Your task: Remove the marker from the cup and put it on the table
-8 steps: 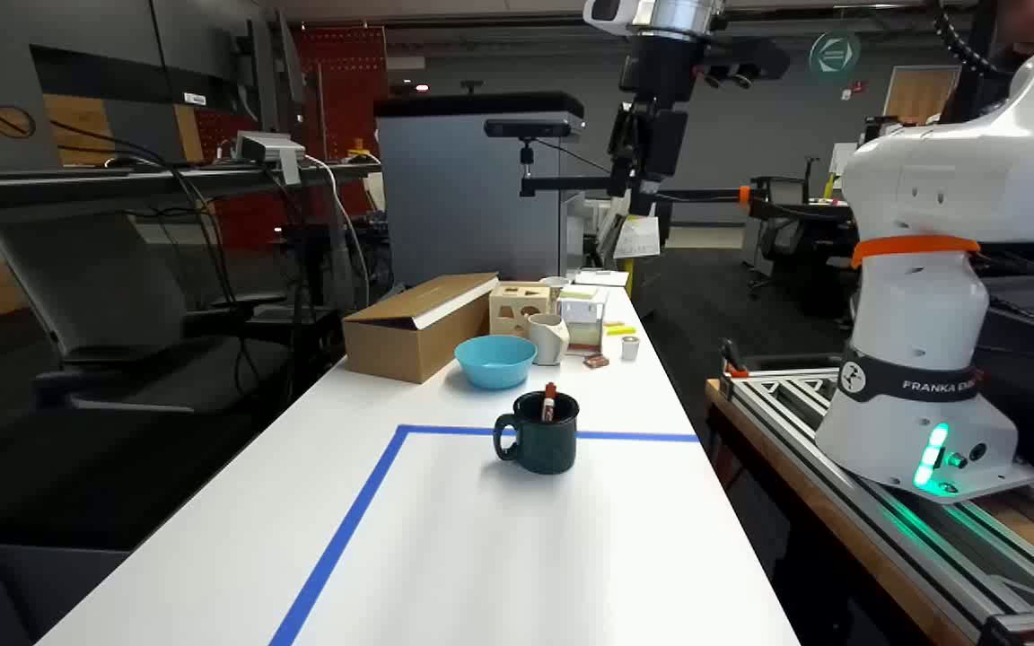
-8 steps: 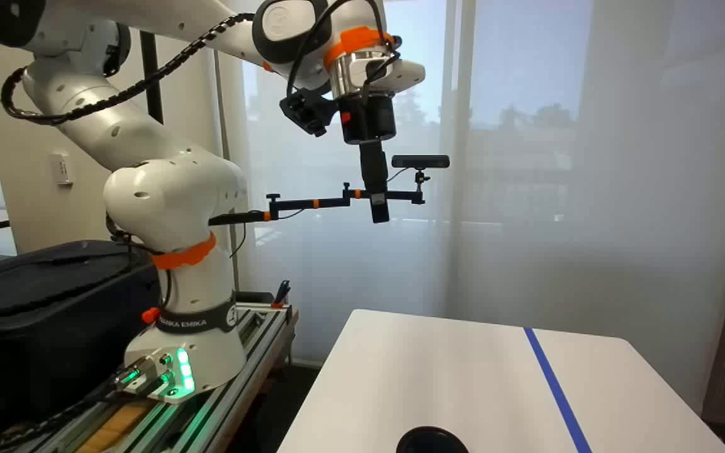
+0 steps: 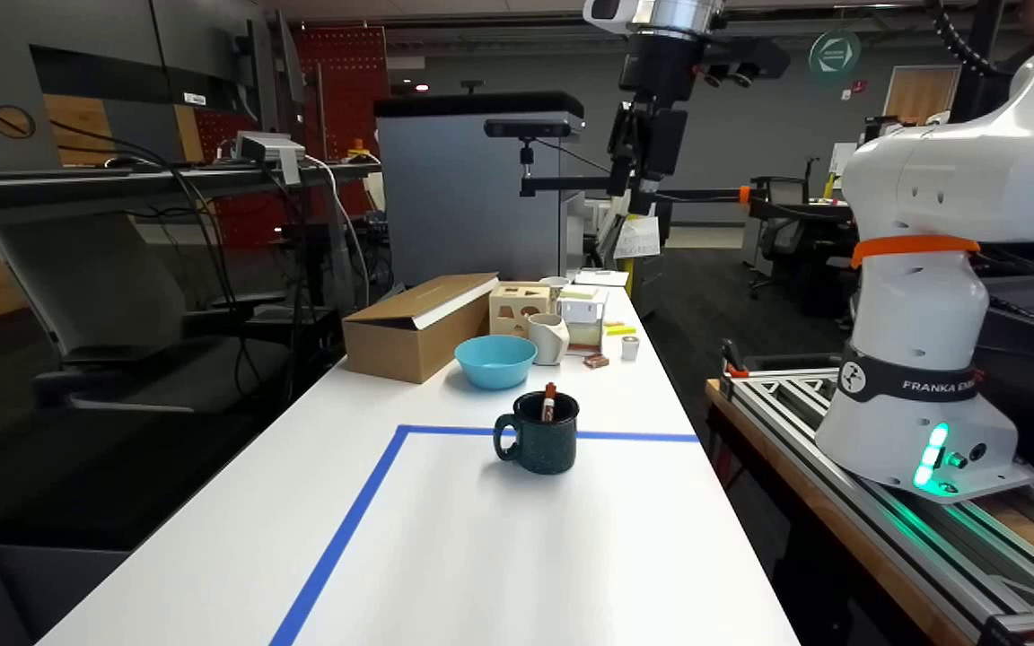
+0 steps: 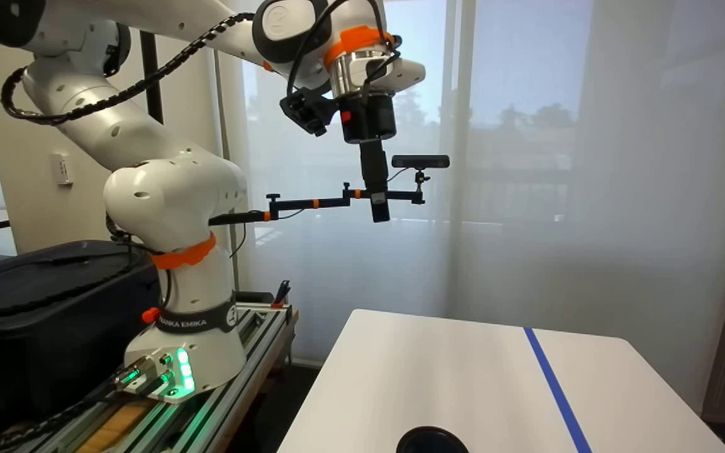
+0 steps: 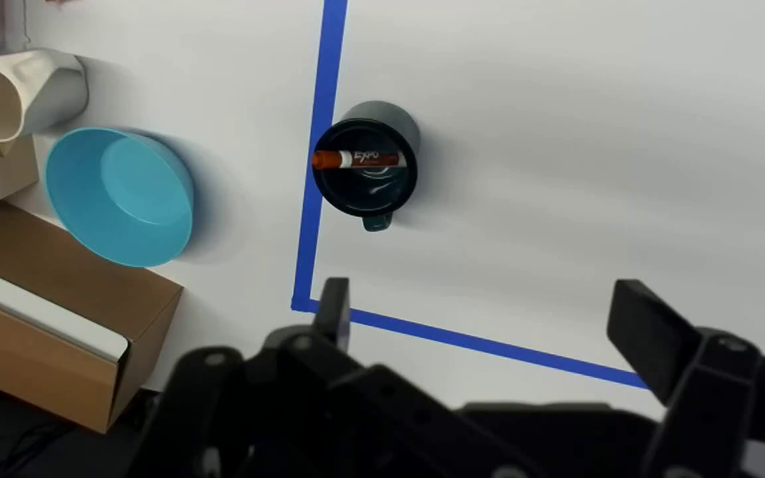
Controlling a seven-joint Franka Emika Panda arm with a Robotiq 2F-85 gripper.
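White table [image 3: 517,556], surface marked with blue tape [image 3: 342,538].
In an exterior view: brown box [image 3: 391,350] at left edge, blue bowl [image 3: 495,366] beside it; white tub [image 3: 630,348] near right edge; dark cup [image 3: 551,450] between, just inside the tape.

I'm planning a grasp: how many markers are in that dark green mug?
1: a reddish, white-banded marker, leaning inside the dark green handled mug, top poking out. Part of the mug's inside is hidden.

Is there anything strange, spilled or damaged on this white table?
No spill or damage shows. Slightly odd: a slim reddish-brown marker leans inside the dark green handled mug, meant for drinks; the brown cardboard box seems not fully closed.
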